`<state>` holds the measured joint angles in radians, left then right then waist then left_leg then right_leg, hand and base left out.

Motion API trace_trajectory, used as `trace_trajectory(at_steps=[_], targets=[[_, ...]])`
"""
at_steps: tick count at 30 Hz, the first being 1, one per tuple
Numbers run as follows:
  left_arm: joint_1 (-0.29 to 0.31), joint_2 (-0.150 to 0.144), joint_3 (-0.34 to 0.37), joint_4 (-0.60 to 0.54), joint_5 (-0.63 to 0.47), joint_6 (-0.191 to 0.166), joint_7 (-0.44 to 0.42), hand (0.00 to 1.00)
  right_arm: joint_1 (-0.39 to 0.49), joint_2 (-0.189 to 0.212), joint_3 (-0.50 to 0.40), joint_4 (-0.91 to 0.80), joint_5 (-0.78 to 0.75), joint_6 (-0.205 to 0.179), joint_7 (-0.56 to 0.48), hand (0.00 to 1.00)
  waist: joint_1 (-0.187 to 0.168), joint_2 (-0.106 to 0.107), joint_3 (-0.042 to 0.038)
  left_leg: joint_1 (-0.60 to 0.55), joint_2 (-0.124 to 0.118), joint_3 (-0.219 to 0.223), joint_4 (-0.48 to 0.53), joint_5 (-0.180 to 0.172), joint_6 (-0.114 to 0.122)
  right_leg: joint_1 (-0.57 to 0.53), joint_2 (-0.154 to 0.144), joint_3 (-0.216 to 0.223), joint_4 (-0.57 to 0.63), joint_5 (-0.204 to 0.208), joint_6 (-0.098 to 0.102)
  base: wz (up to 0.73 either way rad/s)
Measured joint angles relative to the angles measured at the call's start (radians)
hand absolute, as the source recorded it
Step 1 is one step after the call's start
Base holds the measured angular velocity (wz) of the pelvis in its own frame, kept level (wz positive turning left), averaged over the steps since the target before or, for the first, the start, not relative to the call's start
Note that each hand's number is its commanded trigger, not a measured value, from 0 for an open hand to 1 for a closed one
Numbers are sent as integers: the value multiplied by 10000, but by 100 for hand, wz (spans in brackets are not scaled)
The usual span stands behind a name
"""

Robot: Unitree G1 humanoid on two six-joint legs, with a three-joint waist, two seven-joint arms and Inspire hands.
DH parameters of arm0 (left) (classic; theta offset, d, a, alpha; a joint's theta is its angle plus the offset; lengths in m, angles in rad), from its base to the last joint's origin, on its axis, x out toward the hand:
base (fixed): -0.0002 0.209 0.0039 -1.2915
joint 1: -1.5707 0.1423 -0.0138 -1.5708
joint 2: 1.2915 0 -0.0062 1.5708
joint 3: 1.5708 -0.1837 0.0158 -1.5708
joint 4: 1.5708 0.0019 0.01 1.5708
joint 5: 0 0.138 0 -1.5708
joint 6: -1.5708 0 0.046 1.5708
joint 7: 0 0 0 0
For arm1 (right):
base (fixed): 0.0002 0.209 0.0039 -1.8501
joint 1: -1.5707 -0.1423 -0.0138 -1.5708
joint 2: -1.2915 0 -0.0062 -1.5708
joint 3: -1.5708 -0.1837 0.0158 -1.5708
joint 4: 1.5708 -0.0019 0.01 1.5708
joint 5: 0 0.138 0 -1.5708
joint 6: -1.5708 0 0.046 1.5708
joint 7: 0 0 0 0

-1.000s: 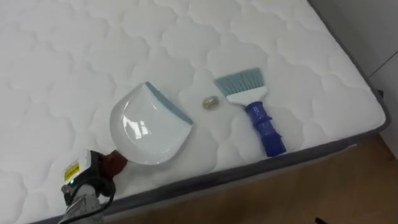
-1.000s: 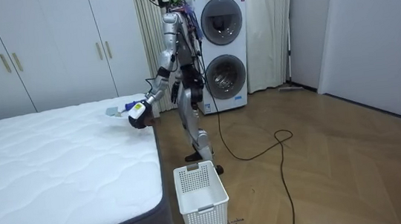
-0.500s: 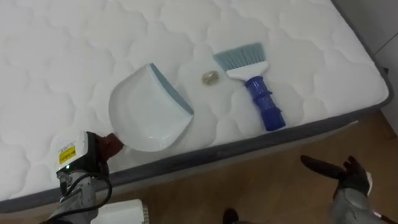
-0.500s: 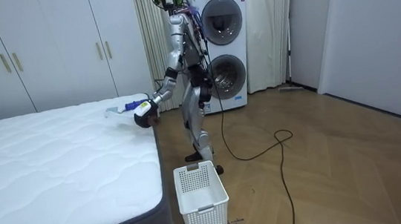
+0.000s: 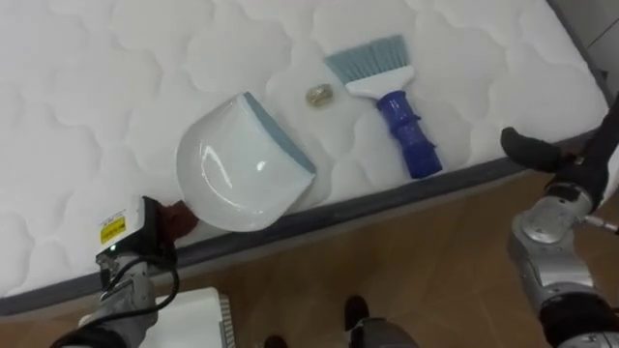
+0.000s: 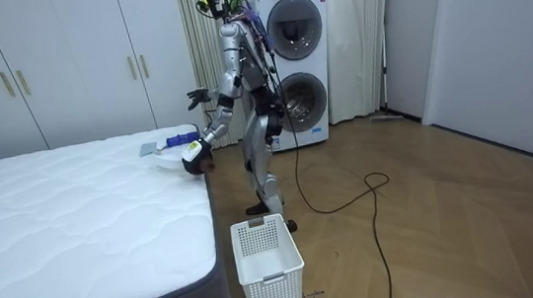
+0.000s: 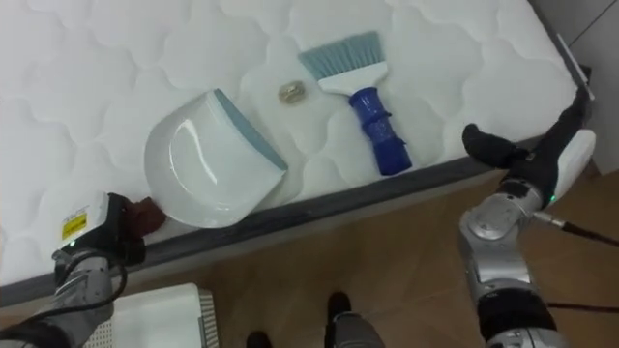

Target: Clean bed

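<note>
White quilted mattress (image 5: 97, 77) by the wardrobes: the robot stands at its corner. Its left hand (image 5: 131, 237) grips the red handle of a white plastic dustpan (image 5: 242, 164). Beyond the pan lie a small crumpled scrap (image 5: 319, 94) and a blue-handled brush (image 5: 392, 106). The right hand (image 5: 542, 155) hovers beside the brush, fingers spread.

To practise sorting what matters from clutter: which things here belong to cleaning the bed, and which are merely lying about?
Belongs: dustpan, brush, scrap, bed.
Lying about: basket, washing machines, wardrobe.
</note>
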<state>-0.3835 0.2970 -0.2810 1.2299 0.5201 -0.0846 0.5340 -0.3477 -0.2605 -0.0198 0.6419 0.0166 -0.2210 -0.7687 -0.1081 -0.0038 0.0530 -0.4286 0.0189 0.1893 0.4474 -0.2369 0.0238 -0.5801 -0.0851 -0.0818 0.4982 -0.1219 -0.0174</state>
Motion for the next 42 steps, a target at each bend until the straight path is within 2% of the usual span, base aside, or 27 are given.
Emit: trace_trajectory(at_steps=[4, 10, 14, 17, 18, 21, 27, 30, 42], targets=[[-6, 1, -2, -7, -599, 18, -609, 100, -20, 3, 416, -379, -569, -24, -283, 0, 61, -1, -1, 42, 22, 18, -11, 1, 1, 25, -2, 8, -1, 0, -2, 0], [-137, 1, 66, 4, -884, 159, -1634, 100, -92, 5, 653, -382, -1011, -36, -299, 0, 212, -1, 0, 49, 50, 41, 22, 5, 5, 25, -6, 35, -4, 4, -3, 0], [-300, 1, 61, 82, -980, 310, -2147, 100, -170, 14, 1183, -342, -1004, -32, -188, 0, 311, 3, 14, 15, 66, 23, 63, 3, 3, 25, -10, 3, -15, 11, -17, 1], [-498, 2, 43, 80, -1130, 341, -2278, 100, -277, 24, 1416, -329, -997, -12, -20, 0, 383, 10, 134, -92, 77, -20, 182, -4, 0, 3, 0, -19, -25, 9, -26, 6], [-588, 2, 23, 78, -1296, 369, -2414, 100, -321, 24, 1570, -272, -984, 26, 59, 0, 390, 24, 148, -191, 110, -41, 285, -42, 13, -42, 0, -37, -19, 12, -30, 7], [-769, -3, 17, 49, -1386, 372, -2579, 100, -361, 25, 1928, -199, -953, 60, 321, 0, 547, 63, 170, -471, 214, -92, 552, -126, 12, -185, 3, -192, 24, 46, -70, 1], [-1047, -7, 10, 50, -1464, 427, -2757, 100, -576, 80, 2499, 549, -441, 246, 964, 0, 635, 95, 190, -593, 218, -265, 620, -126, 15, -206, -56, -312, 55, 61, -70, 7], [-1083, -8, 11, 46, -1467, 421, -2766, 100, -798, 81, 2579, 1014, 213, 471, 1343, 0, 697, 122, 207, -647, 229, -278, 683, -127, 16, -210, -62, -328, 60, 62, -69, 4], [-1235, -9, 3, 26, -1480, 525, -2765, 100, -1066, 80, 2709, 1450, 354, 492, 2178, 0, 846, 207, 260, -648, 220, -286, 692, -127, 17, -223, -70, -331, 99, 60, -71, 0]])
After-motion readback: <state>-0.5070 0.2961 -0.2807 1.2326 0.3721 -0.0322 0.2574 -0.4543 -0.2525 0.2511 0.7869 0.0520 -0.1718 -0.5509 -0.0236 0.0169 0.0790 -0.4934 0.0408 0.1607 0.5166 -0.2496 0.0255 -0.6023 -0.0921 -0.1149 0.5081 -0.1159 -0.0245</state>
